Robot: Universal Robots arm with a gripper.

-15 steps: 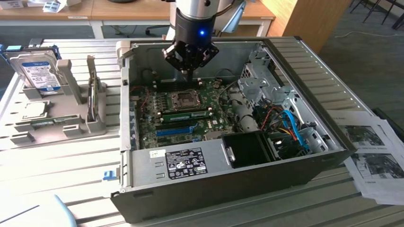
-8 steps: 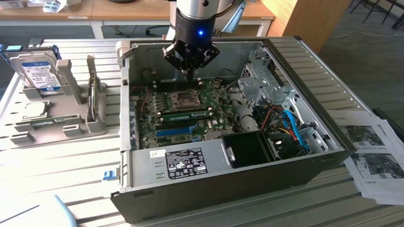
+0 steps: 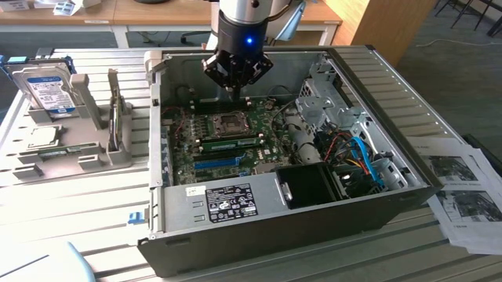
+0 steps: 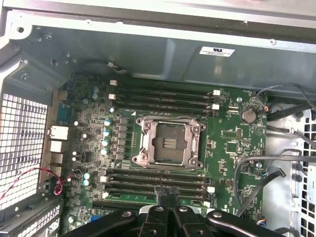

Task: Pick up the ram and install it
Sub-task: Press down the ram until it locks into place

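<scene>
A workshop with wooden desks is seen behind a slatted grey table (image 3: 79, 194), on which an open computer case (image 3: 274, 223) lies on its side. On the table at the exterior view's left, a grey holder (image 3: 67, 150) carries a hard drive (image 3: 46, 88); printed sheets (image 3: 462, 188) lie at the exterior view's right. Inside the case the green motherboard (image 4: 227, 143) is laid flat, with an empty processor socket (image 4: 169, 143) at its middle and rows of dark memory slots (image 4: 163, 96) on either side. The gripper (image 3: 234, 88) is held above the board, just over the socket area, its fingers pressed together with nothing pinched between them. The ram (image 3: 234, 143) is seen seated in a slot beside the socket, on the side toward the blue expansion slot (image 3: 217, 163), below and apart from the fingertips.
</scene>
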